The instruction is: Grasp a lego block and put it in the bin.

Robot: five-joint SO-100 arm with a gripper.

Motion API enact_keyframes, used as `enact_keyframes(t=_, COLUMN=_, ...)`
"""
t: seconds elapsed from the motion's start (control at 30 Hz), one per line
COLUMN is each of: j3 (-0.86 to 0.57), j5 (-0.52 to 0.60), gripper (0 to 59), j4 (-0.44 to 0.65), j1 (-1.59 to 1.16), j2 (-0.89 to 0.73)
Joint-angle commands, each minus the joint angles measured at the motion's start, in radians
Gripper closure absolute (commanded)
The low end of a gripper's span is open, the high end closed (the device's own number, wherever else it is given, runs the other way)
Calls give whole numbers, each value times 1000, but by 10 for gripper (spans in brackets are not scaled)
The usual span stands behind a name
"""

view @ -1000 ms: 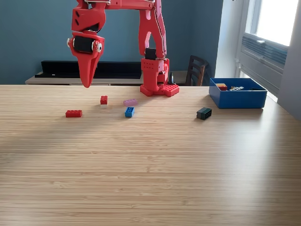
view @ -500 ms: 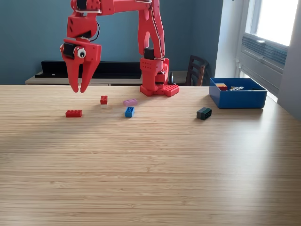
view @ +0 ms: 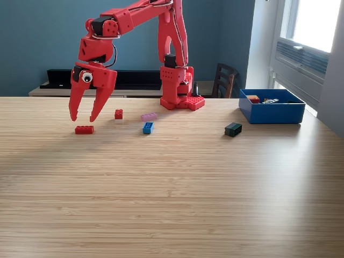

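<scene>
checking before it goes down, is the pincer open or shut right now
Open. The pincer has its two red fingers spread apart, with the table visible between the tips, and it hangs just above the red lego block.

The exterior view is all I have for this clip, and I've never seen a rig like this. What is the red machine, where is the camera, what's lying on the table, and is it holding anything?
The red machine is a small robot arm bolted at the far side of a wooden table. The single camera stands off the arm, looking across the table at it. Its gripper, a two-fingered claw, hangs open and empty just above a flat red lego block at the view's left. Other loose blocks lie nearby: a small red one, a pink one, a blue one and a dark green one further right. The blue bin at the view's right already contains a few pieces.
</scene>
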Motion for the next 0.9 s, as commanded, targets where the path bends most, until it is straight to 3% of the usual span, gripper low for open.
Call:
enact_keyframes(t=0.03, j3=12, j5=169, gripper=436, j4=-8, j1=8, j2=78)
enact_keyframes(t=0.33, j3=57, j5=334, gripper=353, j4=40, j1=5, j2=80)
enact_keyframes(t=0.5, j3=37, j5=354, gripper=328, j4=115, j1=2, j2=80)
enact_keyframes(t=0.7, j3=11, j5=354, gripper=248, j4=186, j1=3, j2=80)
enact_keyframes(t=0.9, j3=-21, j5=354, gripper=235, j4=232, j1=14, j2=71)
